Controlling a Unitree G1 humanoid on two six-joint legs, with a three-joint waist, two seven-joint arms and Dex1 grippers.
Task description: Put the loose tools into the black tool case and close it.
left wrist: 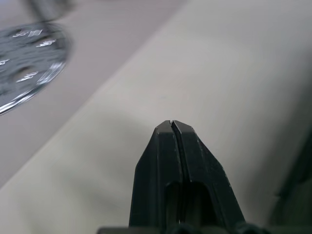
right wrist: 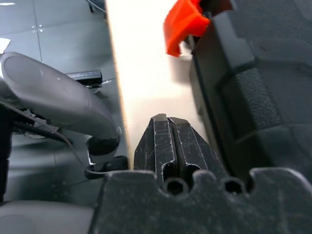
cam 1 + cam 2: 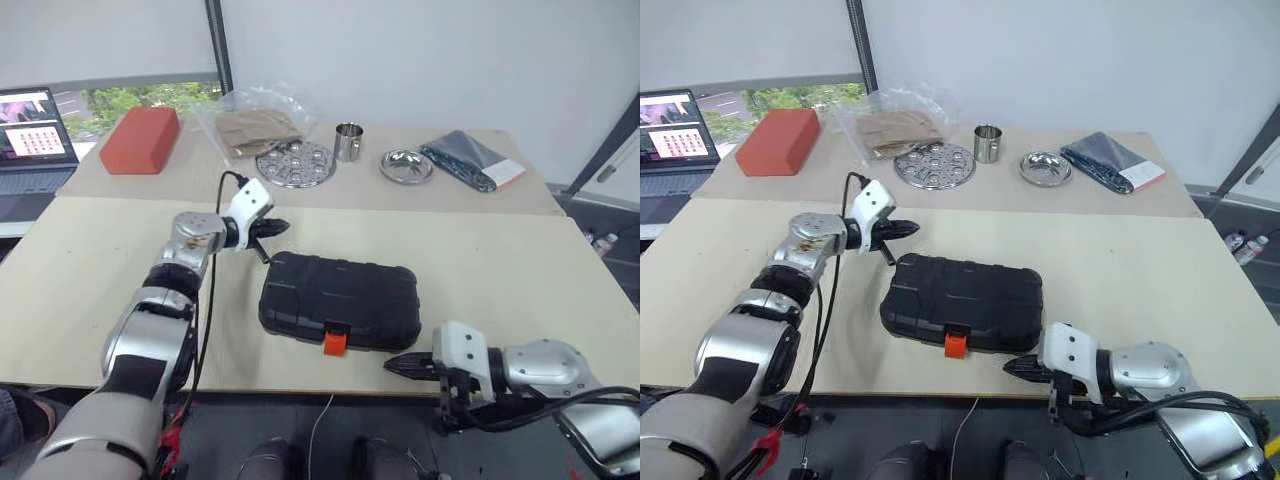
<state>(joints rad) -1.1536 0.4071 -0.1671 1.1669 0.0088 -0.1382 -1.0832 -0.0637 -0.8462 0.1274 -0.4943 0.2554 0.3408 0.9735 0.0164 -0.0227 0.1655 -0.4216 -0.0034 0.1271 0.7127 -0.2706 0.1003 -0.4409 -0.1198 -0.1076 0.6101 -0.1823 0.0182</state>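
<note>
The black tool case lies closed on the beige table near its front edge, its orange latch at the front side sticking out. The loose tools are out of view. My left gripper hovers shut and empty just past the case's back left corner. At the table's front edge, right of the latch, my right gripper is shut with nothing in it; its wrist view has the latch and the case wall close by.
Along the back of the table stand a red-orange block, a plastic bag with brown paper, a round metal tray, a steel cup, a small steel dish and a dark pouch. A laptop sits far left.
</note>
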